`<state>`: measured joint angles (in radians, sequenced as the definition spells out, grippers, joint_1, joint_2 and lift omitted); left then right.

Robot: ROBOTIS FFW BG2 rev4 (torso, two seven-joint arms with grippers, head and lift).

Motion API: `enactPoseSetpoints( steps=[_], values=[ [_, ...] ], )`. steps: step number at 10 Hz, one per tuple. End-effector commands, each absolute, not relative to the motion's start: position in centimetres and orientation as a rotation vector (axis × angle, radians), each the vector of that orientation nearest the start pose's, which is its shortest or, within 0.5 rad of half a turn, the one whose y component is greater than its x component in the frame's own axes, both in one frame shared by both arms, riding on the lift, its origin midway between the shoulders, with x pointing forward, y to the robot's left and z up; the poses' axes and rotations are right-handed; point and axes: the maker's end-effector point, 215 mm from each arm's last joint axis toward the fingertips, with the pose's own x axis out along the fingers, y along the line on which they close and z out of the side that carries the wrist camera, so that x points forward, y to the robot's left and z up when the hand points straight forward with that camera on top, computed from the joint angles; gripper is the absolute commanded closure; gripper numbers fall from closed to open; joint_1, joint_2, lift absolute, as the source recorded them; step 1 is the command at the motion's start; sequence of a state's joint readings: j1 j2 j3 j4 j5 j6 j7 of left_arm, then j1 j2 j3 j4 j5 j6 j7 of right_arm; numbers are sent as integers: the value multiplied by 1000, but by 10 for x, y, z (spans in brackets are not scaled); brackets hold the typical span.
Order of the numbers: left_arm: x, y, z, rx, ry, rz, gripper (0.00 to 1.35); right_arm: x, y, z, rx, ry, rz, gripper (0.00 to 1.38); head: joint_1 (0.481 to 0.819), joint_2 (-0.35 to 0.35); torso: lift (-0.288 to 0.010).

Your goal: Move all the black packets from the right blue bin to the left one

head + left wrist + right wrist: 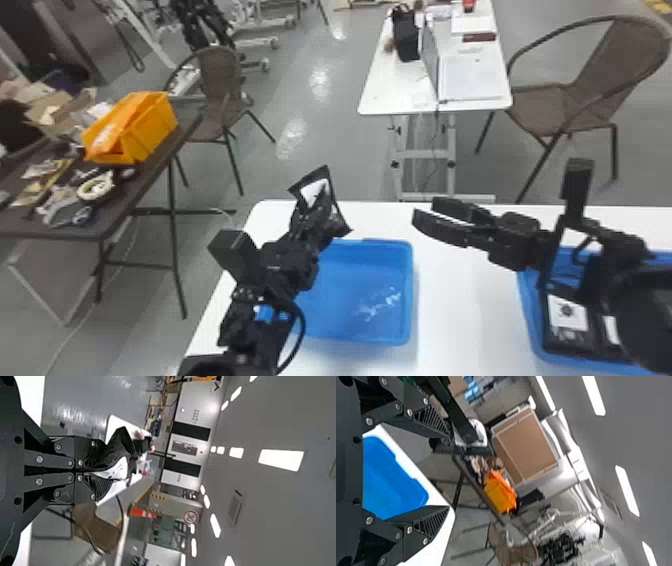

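Packet point(314, 191) clamped in left gripper point(320, 207) near rim of left bin point(382, 242); right gripper point(424, 210) gapes over tabletop point(462, 300).

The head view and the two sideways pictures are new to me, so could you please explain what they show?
This is a robot with two black arms. The head view looks forward and down from its head; each sideways picture comes from a camera on one wrist. On the white table sit two blue bins: the left bin and the right bin, which has black packets inside. The left gripper pinches a black packet in the air; the right gripper is open, holding nothing.
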<state>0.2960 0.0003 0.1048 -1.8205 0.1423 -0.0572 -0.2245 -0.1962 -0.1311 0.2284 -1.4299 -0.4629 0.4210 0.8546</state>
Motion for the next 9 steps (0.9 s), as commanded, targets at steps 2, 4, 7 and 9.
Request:
enactPoseSetpoints(
  steps=[2, 4, 7, 9],
  values=[
    [489, 267, -399, 59, 70, -96, 1220, 509, -50, -403, 316, 367, 938, 291, 695, 263, 0],
    [488, 260, -417, 46, 96, -109, 1130, 501, -60, -431, 295, 423, 904, 292, 695, 236, 0],
    [494, 237, -390, -52, 2, -140, 56, 507, -81, -439, 248, 425, 847, 292, 695, 204, 0],
    [488, 247, -365, -89, -77, -117, 160, 514, -126, -445, 180, 413, 718, 292, 695, 165, 0]
  ],
)
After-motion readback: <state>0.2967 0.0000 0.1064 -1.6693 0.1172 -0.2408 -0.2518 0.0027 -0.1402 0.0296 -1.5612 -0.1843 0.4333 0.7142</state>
